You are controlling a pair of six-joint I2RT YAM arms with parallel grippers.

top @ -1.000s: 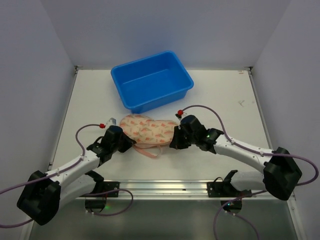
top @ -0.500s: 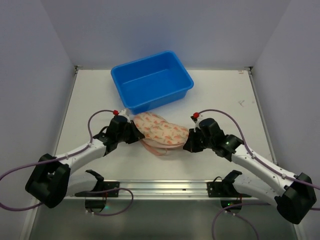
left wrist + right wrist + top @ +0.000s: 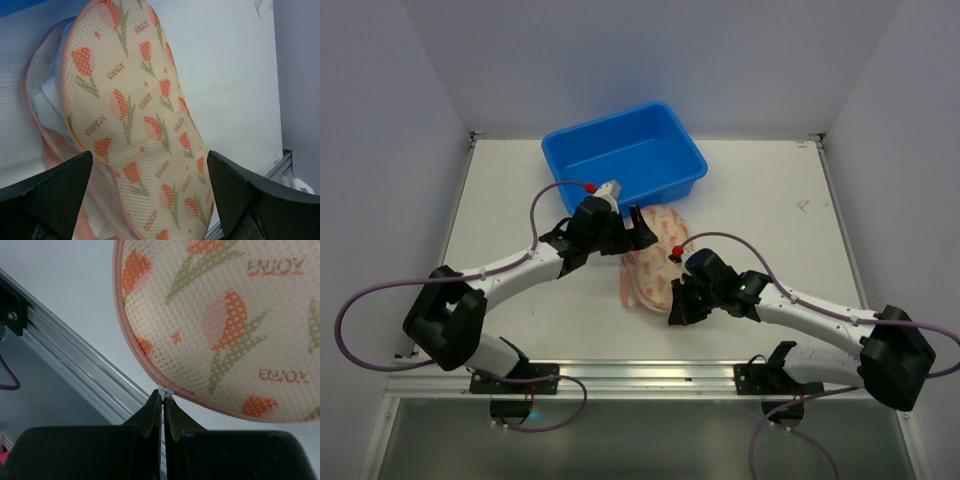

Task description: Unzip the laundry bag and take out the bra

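The laundry bag (image 3: 655, 262), a cream mesh pouch with orange flowers, lies front to back on the table below the blue bin. My left gripper (image 3: 642, 228) is open over the bag's far end. In the left wrist view the floral bag (image 3: 145, 115) runs between the spread fingers (image 3: 55, 192), which do not close on it. The pink-edged seam gapes on the left, and pale fabric, the bra (image 3: 46, 100), shows inside. My right gripper (image 3: 677, 303) is at the bag's near end. Its fingers (image 3: 152, 412) are shut on the white zipper pull (image 3: 165, 391) under the bag (image 3: 225, 315).
The blue bin (image 3: 672, 186) stands just behind the bag and holds nothing. An aluminium rail (image 3: 650, 375) runs along the table's front edge, close below the right gripper, and shows as the rail (image 3: 75, 365) in the right wrist view. White walls close in both sides.
My left gripper has let go of the bag, opened wide and moved back towards the bin. The bag has swung from crosswise to lengthwise. The right gripper has moved towards the front with the zipper pull.
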